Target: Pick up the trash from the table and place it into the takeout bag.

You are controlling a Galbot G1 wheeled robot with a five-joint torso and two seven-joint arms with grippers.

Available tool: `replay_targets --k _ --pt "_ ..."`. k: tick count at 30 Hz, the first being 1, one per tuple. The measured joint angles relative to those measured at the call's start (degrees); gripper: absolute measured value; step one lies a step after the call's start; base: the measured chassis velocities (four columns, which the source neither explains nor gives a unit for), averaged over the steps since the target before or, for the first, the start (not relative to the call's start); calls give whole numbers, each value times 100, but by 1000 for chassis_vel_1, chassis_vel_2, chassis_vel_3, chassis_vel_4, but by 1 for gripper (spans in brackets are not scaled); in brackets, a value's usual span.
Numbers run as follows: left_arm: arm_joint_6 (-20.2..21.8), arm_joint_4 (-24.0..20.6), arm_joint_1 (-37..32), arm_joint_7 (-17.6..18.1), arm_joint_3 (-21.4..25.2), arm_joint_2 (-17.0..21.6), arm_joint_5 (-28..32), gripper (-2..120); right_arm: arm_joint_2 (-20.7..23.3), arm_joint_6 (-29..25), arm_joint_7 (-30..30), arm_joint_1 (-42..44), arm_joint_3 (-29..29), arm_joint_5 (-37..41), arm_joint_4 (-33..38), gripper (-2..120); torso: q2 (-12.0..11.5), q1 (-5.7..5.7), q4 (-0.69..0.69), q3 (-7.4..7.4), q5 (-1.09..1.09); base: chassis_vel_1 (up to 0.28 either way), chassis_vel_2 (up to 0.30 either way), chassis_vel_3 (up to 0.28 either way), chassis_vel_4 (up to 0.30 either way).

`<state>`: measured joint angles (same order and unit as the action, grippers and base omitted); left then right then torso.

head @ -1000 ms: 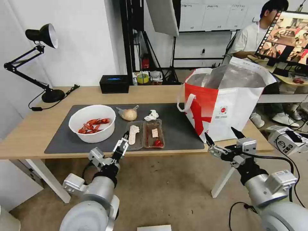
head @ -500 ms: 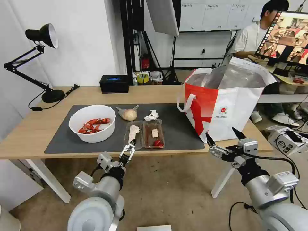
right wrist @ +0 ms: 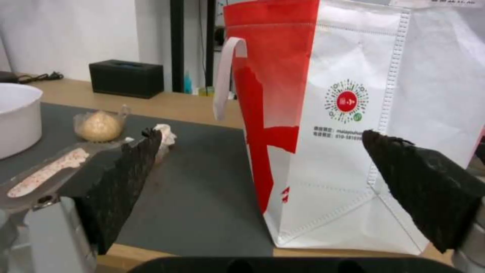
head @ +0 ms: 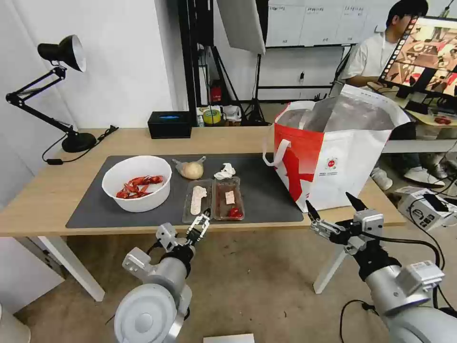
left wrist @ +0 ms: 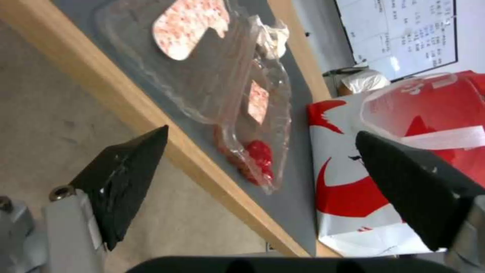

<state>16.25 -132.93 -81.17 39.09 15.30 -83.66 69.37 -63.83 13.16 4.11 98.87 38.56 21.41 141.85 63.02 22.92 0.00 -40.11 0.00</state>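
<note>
This looks like a lab or studio set up for recording rather than a home. The table (head: 228, 138) stands on a bare concrete floor (head: 247, 281) against a plain white wall (head: 119, 57) — behind it rise black light stands (head: 193, 57) with a softbox (head: 240, 21), and whiteboards (head: 304, 21) covered in writing. Off to the right a large monitor (head: 423, 52) shows a grid of camera pictures — a workstation. A black desk lamp (head: 57, 90) sits at the table's far corner.
</note>
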Motion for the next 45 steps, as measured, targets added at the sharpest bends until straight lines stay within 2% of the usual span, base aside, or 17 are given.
replay_targets --k 25,45 --pt "-41 918 849 87 -275 -48 71 100 -208 -112 -14 53 79 -155 -192 100 0 0 0 0 0 0 0 0 0" --pt "-117 1253 1092 276 -257 -233 78 100 -213 -181 -21 56 64 -193 -274 100 1 -1 0 1 1 0 0 0 0"
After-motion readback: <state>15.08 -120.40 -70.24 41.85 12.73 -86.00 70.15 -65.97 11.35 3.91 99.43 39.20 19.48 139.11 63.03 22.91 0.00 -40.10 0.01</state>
